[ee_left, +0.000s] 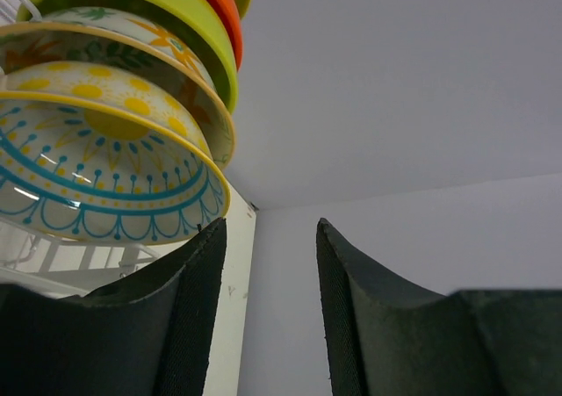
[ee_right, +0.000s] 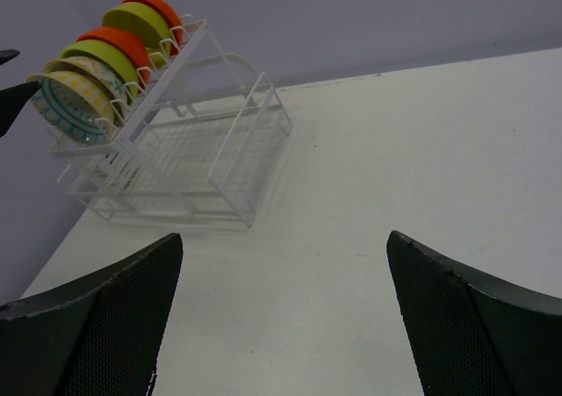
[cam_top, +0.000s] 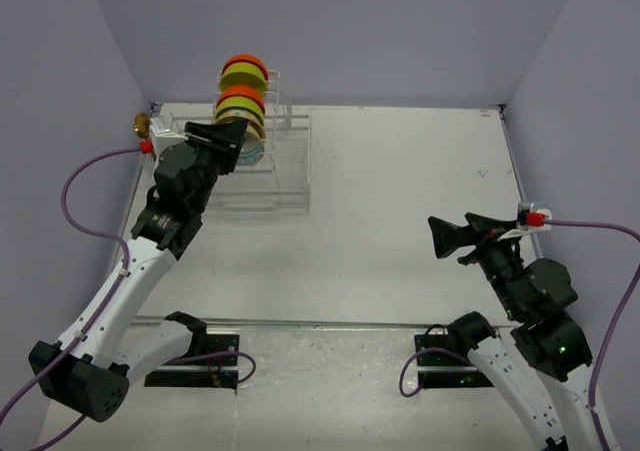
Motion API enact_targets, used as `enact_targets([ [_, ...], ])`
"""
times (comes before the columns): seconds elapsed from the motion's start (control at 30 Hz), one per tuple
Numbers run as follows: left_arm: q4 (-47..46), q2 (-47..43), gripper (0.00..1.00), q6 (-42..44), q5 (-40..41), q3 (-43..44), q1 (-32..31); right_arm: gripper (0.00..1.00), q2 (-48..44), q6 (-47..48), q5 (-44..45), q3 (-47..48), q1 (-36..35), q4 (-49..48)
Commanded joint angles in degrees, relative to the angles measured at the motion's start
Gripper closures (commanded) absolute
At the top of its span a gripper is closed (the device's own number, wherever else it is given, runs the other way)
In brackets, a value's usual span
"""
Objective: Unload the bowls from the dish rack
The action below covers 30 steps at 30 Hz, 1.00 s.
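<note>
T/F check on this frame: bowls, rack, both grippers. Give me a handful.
1. All bowls in view stand in the dish rack. True.
2. The right gripper holds a bowl. False: it is open, empty and away from the rack.
3. The bowl nearest the left gripper is plain orange. False: it is the yellow-and-teal patterned bowl.
4. Nothing sits between the left gripper's fingers. True.
5. The bowls lie flat in the basket base. False: they stand on edge in the upper slots.

White table (cam_top: 400, 221), white wire dish rack (cam_top: 275, 176) standing near its far left corner, black base plates (cam_top: 180, 378) at near edge.
</note>
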<state>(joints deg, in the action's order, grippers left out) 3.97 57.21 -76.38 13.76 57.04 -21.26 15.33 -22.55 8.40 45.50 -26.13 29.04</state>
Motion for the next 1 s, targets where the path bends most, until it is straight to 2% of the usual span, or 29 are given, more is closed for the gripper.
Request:
enact_targets([
  [0.0, 0.68, 1.93, 0.55, 2.55, 4.34, 4.13, -0.19, 0.01, -0.92, 0.48, -1.46, -0.41, 0.11, -2.23],
  [0.3, 2.72, 2.64, 0.56, 2.46, 8.91, 4.31, -0.19, 0.01, -1.89, 0.66, -2.6, -0.85, 0.03, -2.58],
  [0.53, 2.36, 4.22, 0.68, 3.69, 10.85, 5.01, -0.19, 0.01, -2.32, 0.57, -2.78, -1.2, 0.11, -2.84],
  [0.77, 3.33, 5.89, 0.68, 3.25, 11.99, 4.75, -0.19, 0.01, -2.76, 0.75, -3.13, -1.29, 0.11, -2.76],
  [0.97, 4.38, 7.21, 0.79, 3.34, 12.52, 5.54, -0.19, 0.01, -3.03, 0.66, -3.04, -1.55, 0.11, -2.85],
])
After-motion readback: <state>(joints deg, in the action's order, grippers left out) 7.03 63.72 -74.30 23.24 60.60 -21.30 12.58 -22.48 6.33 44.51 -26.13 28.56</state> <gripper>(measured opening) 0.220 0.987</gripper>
